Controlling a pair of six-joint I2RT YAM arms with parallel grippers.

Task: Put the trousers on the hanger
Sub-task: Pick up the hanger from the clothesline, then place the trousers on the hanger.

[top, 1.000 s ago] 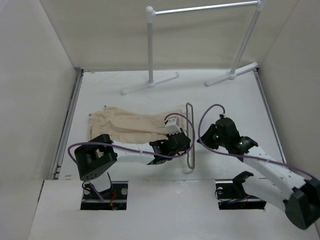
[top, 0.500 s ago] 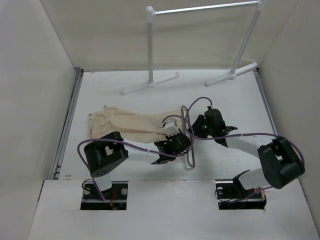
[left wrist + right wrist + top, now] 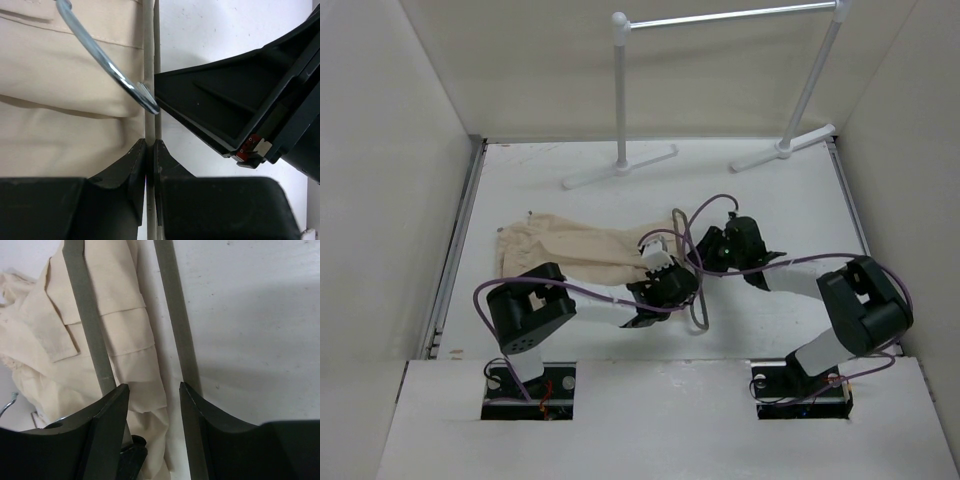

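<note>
Right end effector (image 3: 152, 395) moved leftward, white table (image 3: 770, 200), beige walls (image 3: 520, 70)

The two black fingers of the left claw (image 3: 150, 146) stand at the bottom of the view, pressed together on a straight bar of the thin grey hanger (image 3: 151, 30), which runs from the top edge down between them. A shiny curved metal hook (image 3: 102, 62) comes from the upper left and ends just beside this bar. Left of the bar lie the beige soft cloth trousers (image 3: 60, 105), with a stitched seam and some folds. On the right, a big black angular housing (image 3: 240, 100) with a small red part (image 3: 248, 151) lies above the white tabletop (image 3: 210, 30), and its pointed end almost reaches the bar.
</note>
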